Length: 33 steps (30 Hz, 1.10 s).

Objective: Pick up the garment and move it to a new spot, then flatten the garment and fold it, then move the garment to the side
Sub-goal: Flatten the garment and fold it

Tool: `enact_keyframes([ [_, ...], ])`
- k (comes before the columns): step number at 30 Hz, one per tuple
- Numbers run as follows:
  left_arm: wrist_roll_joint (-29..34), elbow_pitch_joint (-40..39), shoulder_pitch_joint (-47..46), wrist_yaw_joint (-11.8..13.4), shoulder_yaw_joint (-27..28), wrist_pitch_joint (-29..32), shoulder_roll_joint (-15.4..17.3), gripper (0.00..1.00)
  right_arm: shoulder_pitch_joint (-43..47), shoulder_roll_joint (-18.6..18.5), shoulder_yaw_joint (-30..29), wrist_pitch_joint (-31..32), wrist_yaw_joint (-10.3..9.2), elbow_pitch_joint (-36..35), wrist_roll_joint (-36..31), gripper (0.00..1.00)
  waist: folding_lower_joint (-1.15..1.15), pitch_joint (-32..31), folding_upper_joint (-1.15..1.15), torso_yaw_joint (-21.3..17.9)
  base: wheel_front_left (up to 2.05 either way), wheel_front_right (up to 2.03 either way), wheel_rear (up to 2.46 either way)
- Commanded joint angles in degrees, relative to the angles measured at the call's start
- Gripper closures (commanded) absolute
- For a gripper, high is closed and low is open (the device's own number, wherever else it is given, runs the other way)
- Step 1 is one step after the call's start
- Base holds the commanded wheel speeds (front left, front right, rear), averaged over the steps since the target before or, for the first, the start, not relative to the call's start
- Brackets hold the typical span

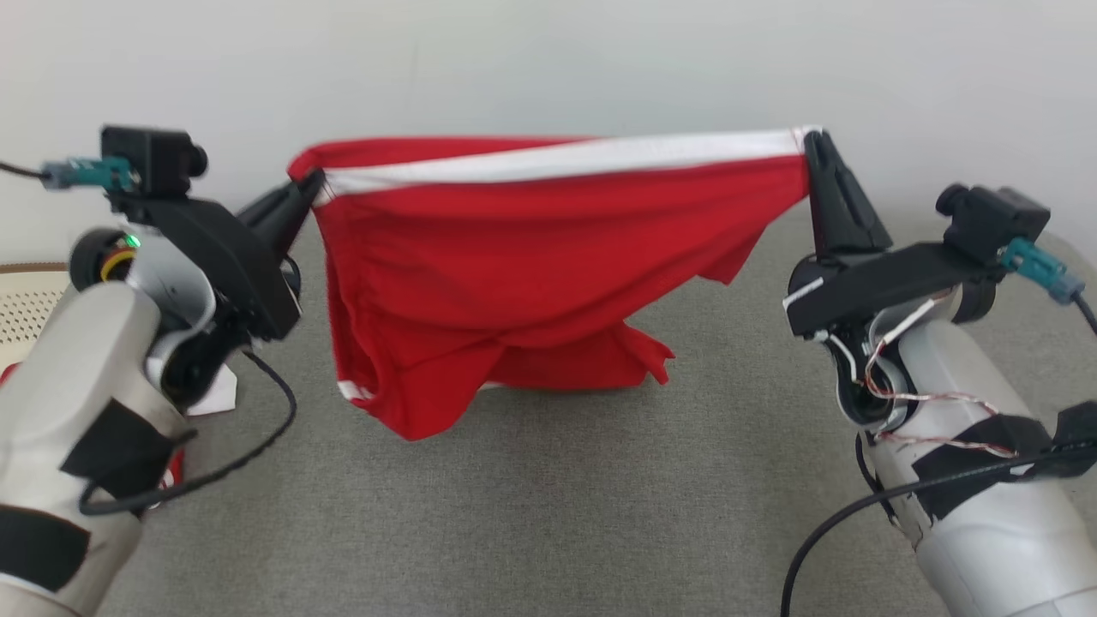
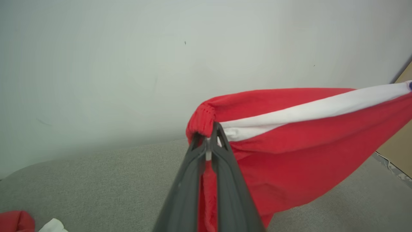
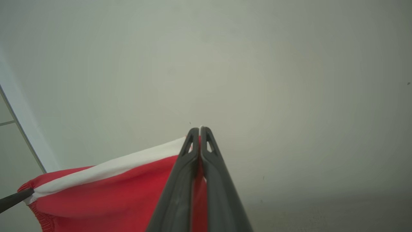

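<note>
The garment [image 1: 531, 266] is red with a white stripe along its top edge, and it hangs stretched in the air between my two grippers above the grey surface [image 1: 548, 514]. My left gripper [image 1: 313, 190] is shut on its left top corner, by the ribbed red waistband [image 2: 201, 120]. My right gripper [image 1: 812, 144] is shut on the right end of the white stripe [image 3: 128, 161]. The lower part of the cloth [image 1: 583, 364] sags down, clear of the surface. In the left wrist view my left gripper [image 2: 211, 132] pinches the cloth; in the right wrist view my right gripper [image 3: 199, 130] does the same.
A pale wall [image 1: 548, 60] rises right behind the surface. At the far left lie a perforated cream basket [image 1: 26, 308] and some red and white cloth [image 2: 19, 222]. A tan board [image 2: 399, 145] stands at the right in the left wrist view.
</note>
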Motion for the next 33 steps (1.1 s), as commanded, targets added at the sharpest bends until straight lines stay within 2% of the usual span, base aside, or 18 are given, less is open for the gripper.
enact_keyframes([
  [1, -0.7, 0.3, -0.7, 0.0, -0.3, -0.2, 0.5, 1.0, -0.8, -0.1, -0.2, 0.0, 0.0, -0.1, -0.4, 1.0, 0.01, 0.0, 0.0, 0.0, 0.0, 0.0, 0.0],
  [5, -4.9, 0.8, -5.6, 0.0, -3.5, -0.2, 1.3, 1.0, -4.6, -0.4, -0.9, 0.0, 0.0, 1.1, -2.1, 1.0, 0.01, 0.7, 0.0, -0.1, 0.0, 0.0, 0.0],
  [8, -9.3, 1.1, -7.8, 0.0, -5.1, 2.2, 1.1, 1.0, -7.3, -0.6, -0.6, 0.0, 0.0, 2.6, -3.3, 1.0, 0.01, 2.0, 0.0, -0.1, 0.0, 0.0, 0.0],
  [11, -12.9, 0.0, -11.3, 0.0, -6.7, 5.0, 1.3, 1.0, -11.2, -0.8, -0.3, 0.0, 0.0, 4.6, -3.8, 1.0, 0.01, 5.0, 0.0, 0.0, 0.0, 0.0, 0.0],
  [14, -13.9, 0.0, -14.9, 0.0, -7.9, 4.1, 1.2, 1.0, -15.8, -1.0, -0.5, 0.0, 0.0, 6.7, -4.6, 1.0, 0.01, 9.4, 0.0, 0.2, 0.0, 0.0, 0.0],
  [20, -8.1, 4.2, -25.9, 0.0, -10.0, -6.5, -0.1, 1.0, -29.4, -1.3, 0.3, 0.0, 0.0, 11.6, -8.1, 1.0, 0.01, 20.1, 0.0, 0.2, 0.0, 0.0, 0.0],
  [26, -3.1, 10.4, -36.7, 0.0, -11.0, -20.0, -2.4, 1.0, -42.8, 0.3, -4.0, 0.0, 0.0, 14.2, -13.5, 1.0, 0.01, 27.7, 0.0, -1.3, 0.0, 0.0, 0.0],
  [29, -2.8, 11.3, -39.8, 0.0, -11.9, -22.8, -3.4, 1.0, -46.5, 0.8, -6.8, 0.0, 0.0, 14.5, -16.0, 1.0, 0.01, 29.8, 0.0, -2.1, 0.0, 0.0, 0.0],
  [33, -5.2, 10.1, -38.9, 0.0, -14.2, -24.0, -2.5, 1.0, -46.7, 0.6, -9.7, 0.0, 0.0, 13.9, -17.4, 1.0, 0.01, 31.5, 0.0, -3.2, 0.0, 0.0, 0.0],
])
